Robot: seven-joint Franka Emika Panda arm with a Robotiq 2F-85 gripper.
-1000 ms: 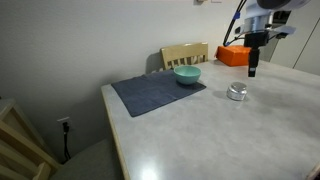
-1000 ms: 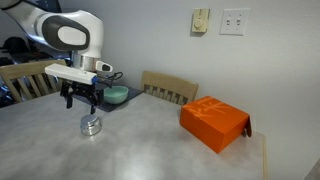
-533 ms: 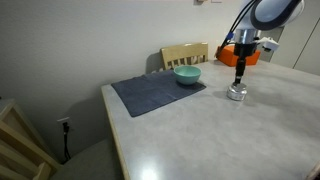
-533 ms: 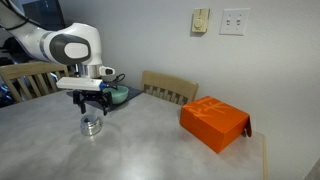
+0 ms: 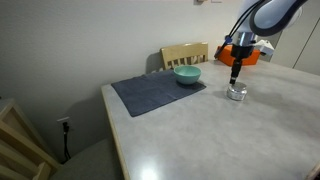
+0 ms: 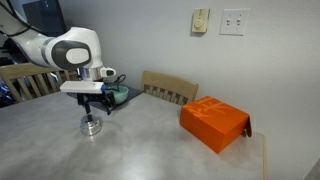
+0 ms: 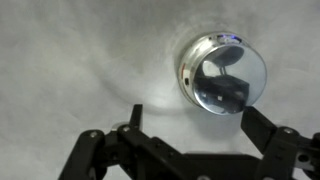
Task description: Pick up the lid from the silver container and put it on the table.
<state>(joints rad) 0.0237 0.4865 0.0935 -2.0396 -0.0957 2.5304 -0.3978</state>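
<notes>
The step in hand was the approach to the grasp. The black two-fingered claw (image 6: 92, 107) hung just above the small round flat silver metal lid (image 7: 224, 76). The lid sat closed on the low round shiny silver metal tin (image 5: 237, 93), which stood on the smooth pale grey-white counter (image 5: 200, 135), near the dark blue-grey fabric mat (image 5: 157, 94).

In the wrist view the claw was released, its fingers spread wide with nothing between them. The lid lay off-centre, nearer one finger than the middle of the gap.

The next move, as I judged it, called for a small sideways correction. After that would come a straight descent until the pads bracketed the lid's thin rim, and then a gentle close.

The lid was mirror-bright and reflected dark shapes, so it looked hard and slippery. With so shallow an edge the grip could slide off, or drag the light tin along. The counter looked matte and faintly mottled.
</notes>
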